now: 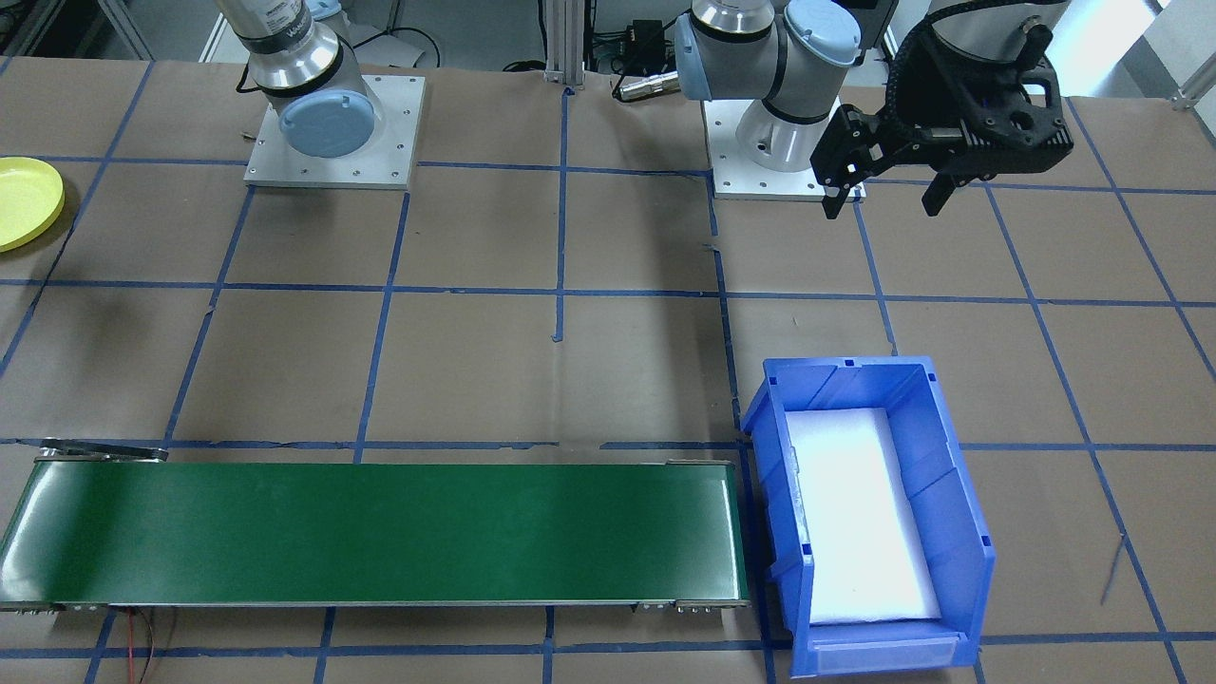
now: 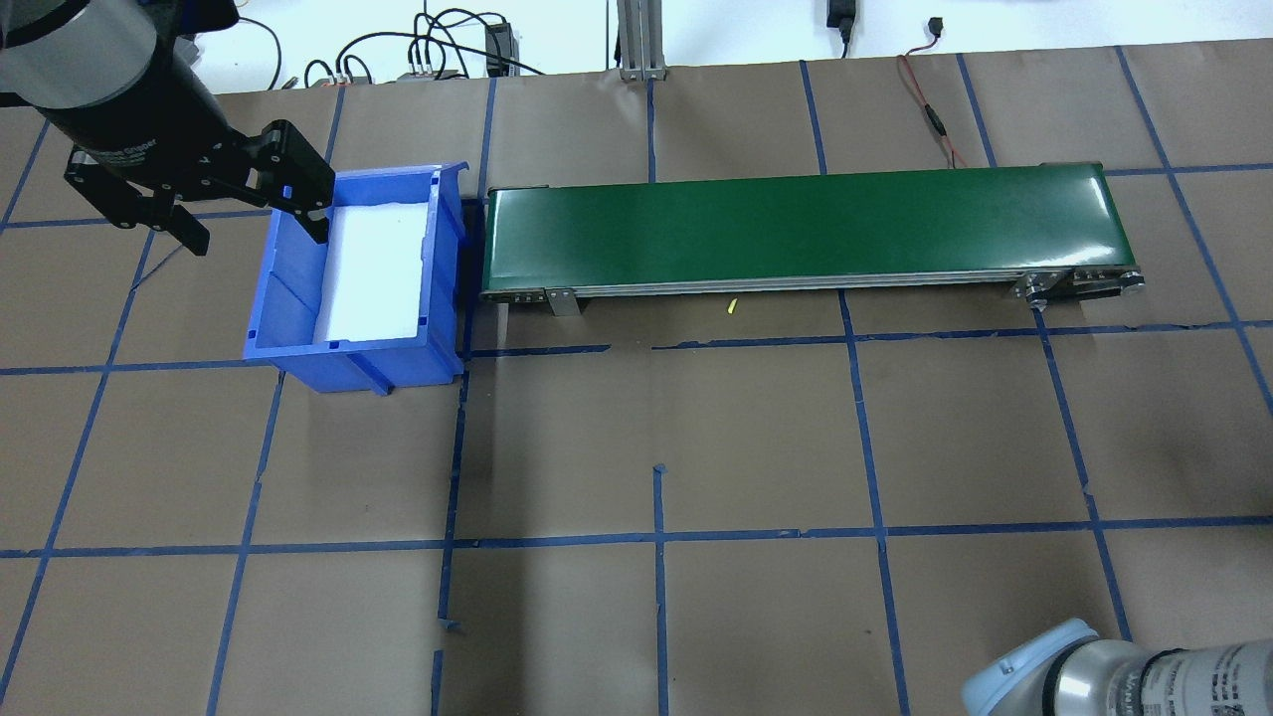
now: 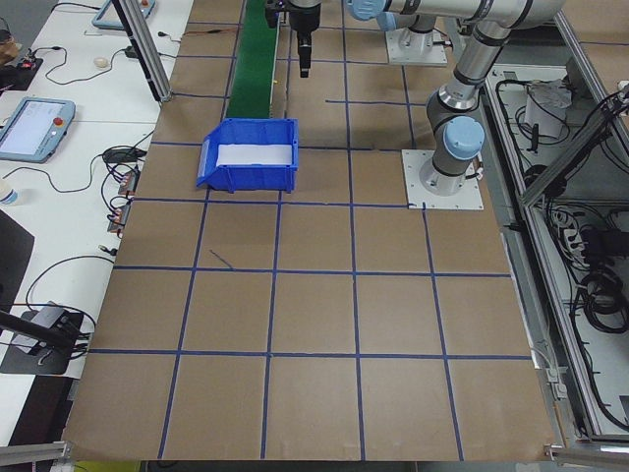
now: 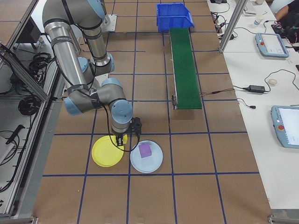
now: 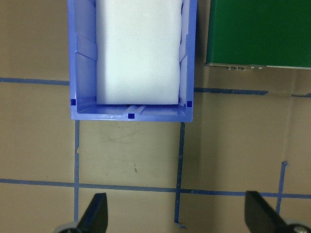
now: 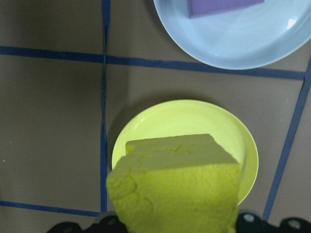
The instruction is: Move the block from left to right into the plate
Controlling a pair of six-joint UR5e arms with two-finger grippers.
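In the right wrist view a yellow foam block [image 6: 177, 189] fills the lower middle, held up close to the camera above the yellow plate [image 6: 194, 126]. My right gripper [image 4: 122, 137] is shut on this block and hangs over the yellow plate [image 4: 106, 151], near its edge beside the pale blue plate. The yellow plate [image 1: 24, 199] also shows at the front-facing view's left edge. My left gripper [image 1: 883, 195] hovers open and empty near the blue bin [image 1: 874, 513], its fingers [image 5: 97, 213] spread wide over bare paper.
A pale blue plate [image 4: 146, 158] holding a purple block [image 4: 145, 150] lies right beside the yellow plate. The green conveyor belt [image 2: 806, 229] runs from the blue bin [image 2: 358, 268], which has a white foam pad inside. Brown paper with blue tape lines covers the table.
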